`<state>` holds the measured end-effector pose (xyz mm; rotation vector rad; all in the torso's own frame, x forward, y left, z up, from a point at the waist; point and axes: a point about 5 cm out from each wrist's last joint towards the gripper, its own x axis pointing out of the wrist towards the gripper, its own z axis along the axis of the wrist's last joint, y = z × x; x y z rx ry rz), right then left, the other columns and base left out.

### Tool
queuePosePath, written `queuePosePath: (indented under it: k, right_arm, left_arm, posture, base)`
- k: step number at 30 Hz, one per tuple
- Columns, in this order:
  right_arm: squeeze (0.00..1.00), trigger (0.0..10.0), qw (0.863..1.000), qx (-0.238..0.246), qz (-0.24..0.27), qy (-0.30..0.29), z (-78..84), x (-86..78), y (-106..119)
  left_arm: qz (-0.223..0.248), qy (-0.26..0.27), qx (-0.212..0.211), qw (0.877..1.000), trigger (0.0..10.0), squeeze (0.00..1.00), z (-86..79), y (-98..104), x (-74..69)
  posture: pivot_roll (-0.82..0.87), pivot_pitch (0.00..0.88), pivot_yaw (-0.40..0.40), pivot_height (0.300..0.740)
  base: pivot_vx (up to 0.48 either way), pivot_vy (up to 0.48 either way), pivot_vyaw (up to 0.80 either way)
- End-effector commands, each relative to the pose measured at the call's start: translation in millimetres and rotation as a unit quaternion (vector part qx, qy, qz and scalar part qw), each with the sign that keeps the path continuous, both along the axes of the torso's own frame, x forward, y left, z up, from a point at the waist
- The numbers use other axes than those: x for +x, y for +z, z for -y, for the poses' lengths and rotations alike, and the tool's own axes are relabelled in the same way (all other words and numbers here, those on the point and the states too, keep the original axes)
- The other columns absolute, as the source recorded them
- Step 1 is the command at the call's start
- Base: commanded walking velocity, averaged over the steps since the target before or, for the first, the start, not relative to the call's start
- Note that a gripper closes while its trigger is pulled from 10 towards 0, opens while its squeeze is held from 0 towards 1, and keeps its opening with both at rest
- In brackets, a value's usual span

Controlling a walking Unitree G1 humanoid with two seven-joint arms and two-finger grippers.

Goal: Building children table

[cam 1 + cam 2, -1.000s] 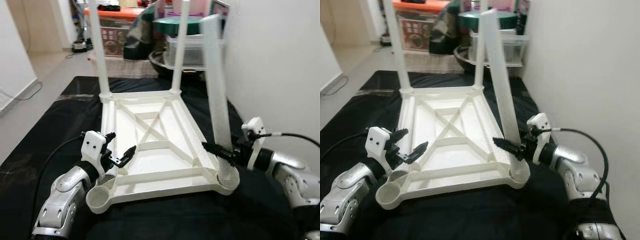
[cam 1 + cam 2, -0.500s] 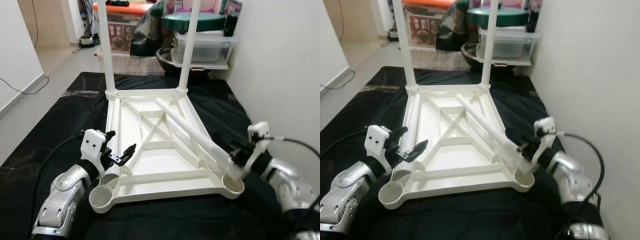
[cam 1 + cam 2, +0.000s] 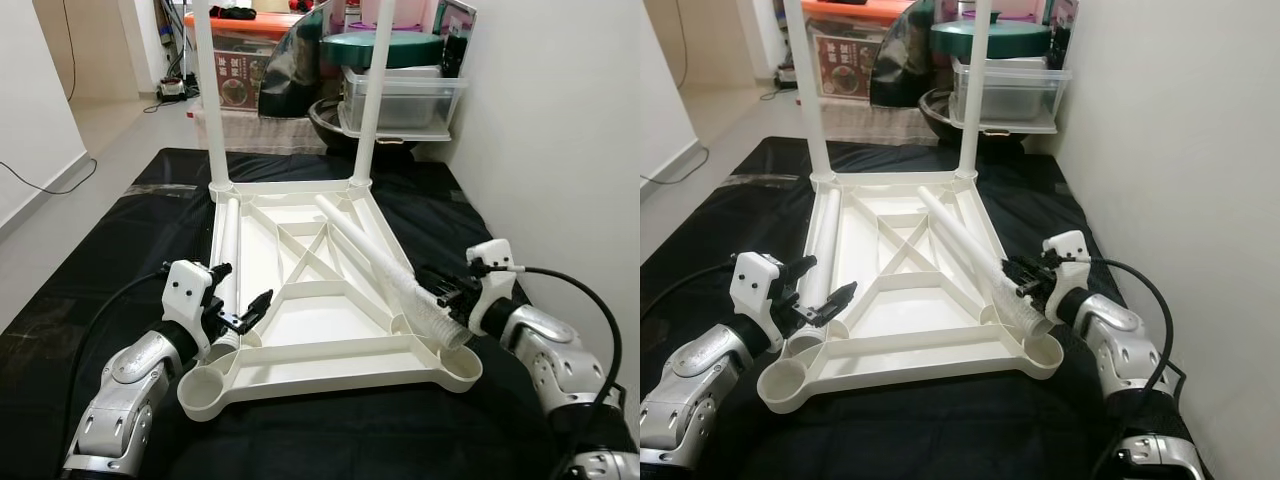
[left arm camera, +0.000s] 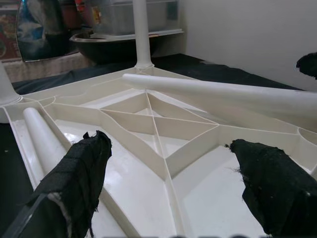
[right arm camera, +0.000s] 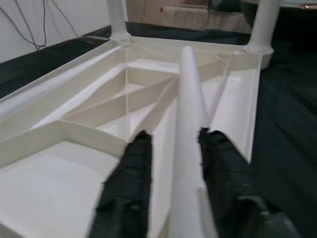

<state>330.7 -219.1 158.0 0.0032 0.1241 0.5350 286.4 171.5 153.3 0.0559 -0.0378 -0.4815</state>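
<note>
Black mat [image 3: 110, 250] under upturned table [image 3: 300, 340]; right claw [image 3: 437, 296] open at loose leg [image 3: 375, 258] (left claw [image 3: 240, 312] agape).

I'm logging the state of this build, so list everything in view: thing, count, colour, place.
Tabletop: one, white, upside down on the black mat.
Fitted legs: two, white, upright in the far corner sockets.
Loose legs: two, white; one lying along the tabletop's left edge, one slanting across it, beside the right tool.
Mat: one, black, on the floor.
Storage box: one, clear, by the far wall.
Left tool: black, open, over the tabletop's near left.
Right tool: black, open at the slanting leg.
</note>
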Motion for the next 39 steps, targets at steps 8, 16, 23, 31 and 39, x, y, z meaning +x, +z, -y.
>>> queuePosePath:
  k: [8, 16, 23, 31, 39]
  right_arm:
    - [1.00, 10.0, 0.996, -0.092, -0.012, 0.002, -8.7, 6.3, 16]
    - [1.00, 10.0, 0.985, -0.155, -0.078, -0.007, 13.1, -0.4, 11]
    - [0.09, 10.0, 0.981, -0.101, -0.163, -0.011, 15.8, -13.1, -1]
    - [0.00, 10.0, 0.975, -0.100, -0.197, -0.021, 15.1, -17.4, -18]
    - [0.00, 10.0, 0.965, -0.108, -0.233, -0.047, 22.4, -22.4, -30]
  left_arm:
    - [-0.006, -0.003, -0.004, 1.000, 10.0, 0.00, 4.6, -2, -0.3]
    - [-0.004, -0.002, -0.008, 1.000, 10.0, 0.00, 5.6, -2, -0.3]
    - [-0.003, -0.004, -0.011, 1.000, 10.0, 0.00, 7.4, -2, -0.9]
    - [-0.004, -0.005, -0.012, 1.000, 10.0, 0.00, 8.7, -2, -1.2]
    - [-0.005, -0.005, -0.011, 1.000, 10.0, 0.00, 9.1, -2, -1.7]
  posture:
    - [0.08, 0.000, -0.129, 0.740]
    - [0.06, 0.000, -0.138, 0.740]
    - [0.06, 0.000, -0.140, 0.740]
    - [0.06, 0.000, -0.141, 0.740]
    - [0.06, 0.000, -0.143, 0.740]
  base:
    - [0.000, 0.000, 0.00]
    - [0.000, 0.000, 0.00]
    - [0.000, 0.000, 0.00]
    - [0.000, 0.000, 0.00]
    - [0.000, 0.000, 0.00]
